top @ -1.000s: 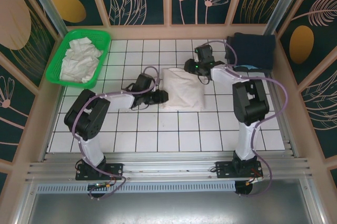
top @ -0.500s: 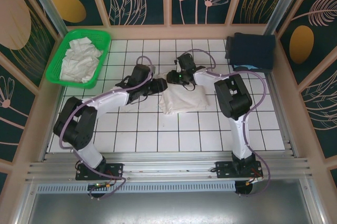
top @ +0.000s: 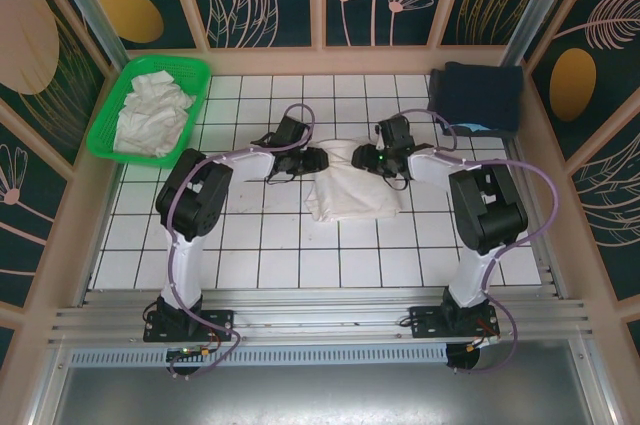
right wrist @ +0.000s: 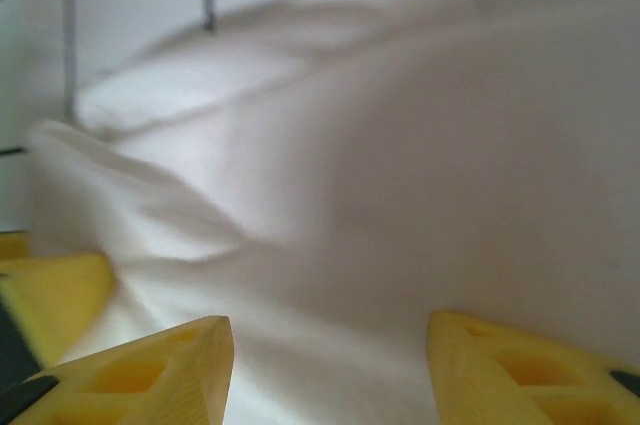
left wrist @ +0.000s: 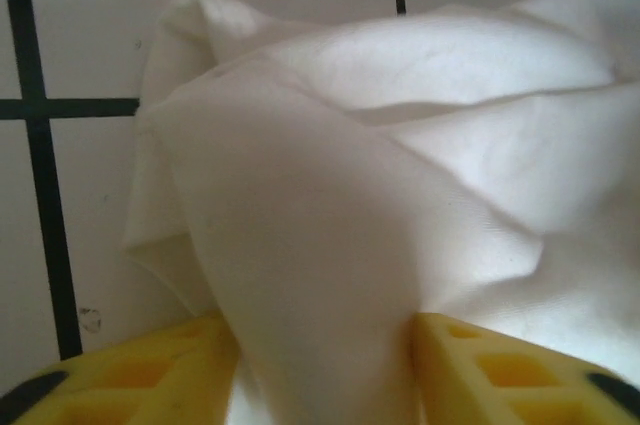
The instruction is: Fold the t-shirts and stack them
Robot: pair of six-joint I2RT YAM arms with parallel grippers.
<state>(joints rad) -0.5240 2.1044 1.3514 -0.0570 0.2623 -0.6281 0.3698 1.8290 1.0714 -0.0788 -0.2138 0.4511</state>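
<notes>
White, soft, short-sleeved cloth t-shirt (top: 350,193), part-folded at the centre of the tiled table (top: 250,255), left gripper (top: 318,158) closing on its far-left corner, right gripper (top: 364,158) at the far-right corner with grip indeterminate; this fold is judged unfinished, and crumpled shirts (top: 150,110) wait in the green plastic basket (top: 168,59).

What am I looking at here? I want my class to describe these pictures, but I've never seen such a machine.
Two robot arms are bolted at the near edge of a tiled table. The wide picture comes from a camera overhead; the two close-ups come from cameras on each wrist, the yellow fingers being that arm's own. A white t-shirt lies mid-table. The left hand is closing on its cloth; the right hand straddles it, grip unclear. A green basket of white cloth sits far left, dark blue folded cloth far right.
</notes>
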